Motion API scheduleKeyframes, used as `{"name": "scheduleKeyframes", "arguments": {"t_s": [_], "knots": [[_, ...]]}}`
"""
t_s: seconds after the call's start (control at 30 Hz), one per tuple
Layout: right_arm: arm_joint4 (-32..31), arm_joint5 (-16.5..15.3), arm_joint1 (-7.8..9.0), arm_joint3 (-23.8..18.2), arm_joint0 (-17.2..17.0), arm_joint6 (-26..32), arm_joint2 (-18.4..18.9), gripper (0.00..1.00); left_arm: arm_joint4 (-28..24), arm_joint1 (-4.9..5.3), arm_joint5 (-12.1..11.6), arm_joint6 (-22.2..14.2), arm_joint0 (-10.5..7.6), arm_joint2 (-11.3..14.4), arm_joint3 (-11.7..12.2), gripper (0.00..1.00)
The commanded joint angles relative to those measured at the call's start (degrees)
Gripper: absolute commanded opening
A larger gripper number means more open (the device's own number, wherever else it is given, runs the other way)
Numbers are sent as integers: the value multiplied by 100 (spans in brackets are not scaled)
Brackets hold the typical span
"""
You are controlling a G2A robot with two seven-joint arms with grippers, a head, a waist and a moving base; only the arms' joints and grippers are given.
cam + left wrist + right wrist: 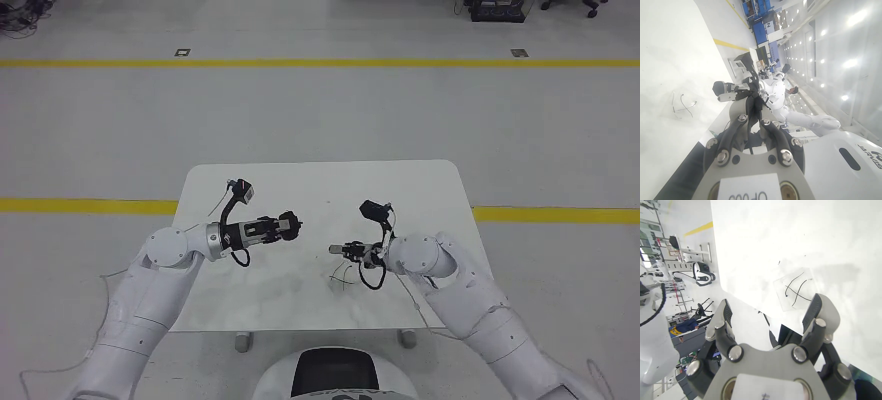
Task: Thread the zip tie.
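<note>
Thin black zip ties (796, 289) lie crossed on the white worktop (772, 228). The right hand (770, 310) nearby has its fingers apart; the left hand (293, 225) has its fingers together.

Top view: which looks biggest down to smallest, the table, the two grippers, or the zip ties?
1. Table, by far the biggest.
2. Left gripper and right gripper: they look about alike, so I won't rank one over the other.
3. Zip ties: just thin black lines, the smallest.
</note>
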Motion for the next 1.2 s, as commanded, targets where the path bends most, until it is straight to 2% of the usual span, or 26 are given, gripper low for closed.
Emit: {"name": "scheduleKeyframes", "arguments": {"t_s": [0.0, 0.17, 0.27, 0.4, 0.47, 0.5, 0.77, 0.87, 0.93, 1.03, 1.17], "knots": [[-366, 0, -164, 115, 81, 137, 4, 100, 0, 0, 0, 0, 0, 0, 0, 0], [-1421, 0, -622, 157, 30, 585, 259, 100, 0, 0, 0, 0, 0, 0, 0, 0], [-2310, 0, -956, -156, -295, 976, 613, 100, 0, 0, 0, 0, 0, 0, 0, 0], [-3652, 0, -1501, -873, -936, 1814, 1271, 100, 0, 0, 0, 0, 0, 0, 0, 0], [-4237, 0, -1756, -1175, -1172, 2203, 1459, 100, 0, 0, 0, 0, 0, 0, 0, 0], [-4335, 0, -1798, -1226, -1205, 2264, 1481, 100, 0, 0, 0, 0, 0, 0, 0, 0], [-4335, 0, -1798, -1226, -1205, 2264, 1481, 100, 0, 0, 0, 0, 0, 0, 0, 0], [-4558, 0, -1809, -1053, -1215, 2014, 1377, 100, 0, 0, 0, 0, 0, 0, 0, 0], [-4752, 0, -1845, -917, -1144, 2044, 1325, 100, 0, 0, 0, 0, 0, 0, 0, 0], [-5148, 0, -1977, -652, -991, 2275, 1348, 100, 0, 0, 0, 0, 0, 0, 0, 0], [-5738, 0, -2268, -358, -813, 2602, 1396, 100, 0, 0, 0, 0, 0, 0, 0, 0]]}}
